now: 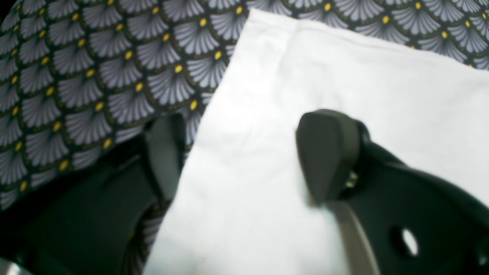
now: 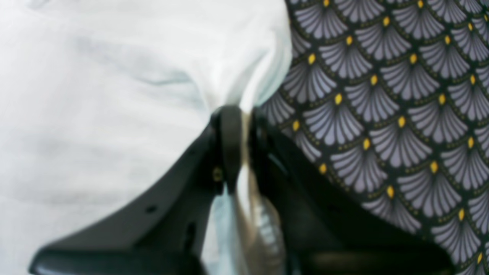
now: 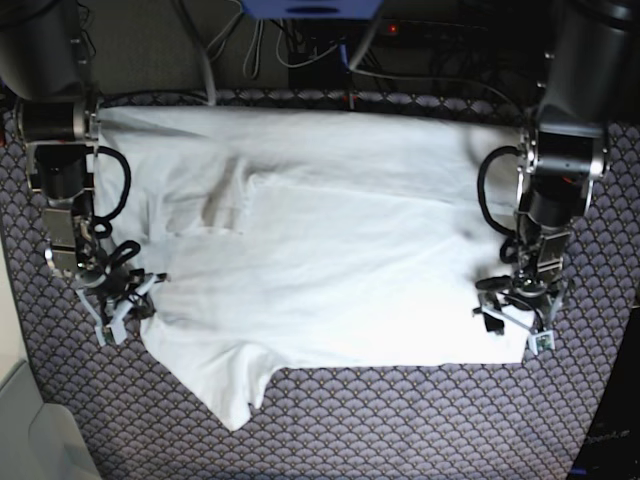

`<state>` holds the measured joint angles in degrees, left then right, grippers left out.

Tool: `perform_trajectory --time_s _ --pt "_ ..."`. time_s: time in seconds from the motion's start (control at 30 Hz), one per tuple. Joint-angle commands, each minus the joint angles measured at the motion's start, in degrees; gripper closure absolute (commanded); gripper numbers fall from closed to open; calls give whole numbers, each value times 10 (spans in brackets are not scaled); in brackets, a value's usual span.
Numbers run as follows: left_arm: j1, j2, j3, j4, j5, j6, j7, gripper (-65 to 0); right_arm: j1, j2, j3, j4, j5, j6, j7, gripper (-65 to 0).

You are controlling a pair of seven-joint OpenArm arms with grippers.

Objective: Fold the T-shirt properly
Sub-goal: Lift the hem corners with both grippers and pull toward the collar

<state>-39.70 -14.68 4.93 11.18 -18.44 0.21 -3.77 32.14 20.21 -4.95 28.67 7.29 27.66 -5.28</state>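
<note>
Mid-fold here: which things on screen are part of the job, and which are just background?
In the job:
T-shirt
left gripper, open astride its edge
right gripper, shut on its edge

Background:
patterned table cover
cables behind the table

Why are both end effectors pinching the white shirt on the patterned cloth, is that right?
Not quite. Only the right end effector is shut on the shirt, as the right wrist view shows. In the left wrist view the left end effector is open, one finger over the shirt and the other over the patterned cloth. The rest is right.
</note>
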Motion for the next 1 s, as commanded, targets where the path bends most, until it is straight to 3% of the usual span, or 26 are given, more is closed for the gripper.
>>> perform_trajectory --time_s 0.0,0.33,0.83,0.97 --pt "-14 4 0 3 5 -4 6 -439 10 12 1 5 -8 -6 -10 -29" --pt "-13 4 -1 2 5 0 6 0 10 12 0 5 -9 -6 -10 -29" --pt "-17 3 -4 51 2 1 15 -4 10 12 0 7 -9 -6 -10 0" --pt "-15 -9 -5 114 0 1 78 -4 10 12 3 9 -8 -6 -7 0"
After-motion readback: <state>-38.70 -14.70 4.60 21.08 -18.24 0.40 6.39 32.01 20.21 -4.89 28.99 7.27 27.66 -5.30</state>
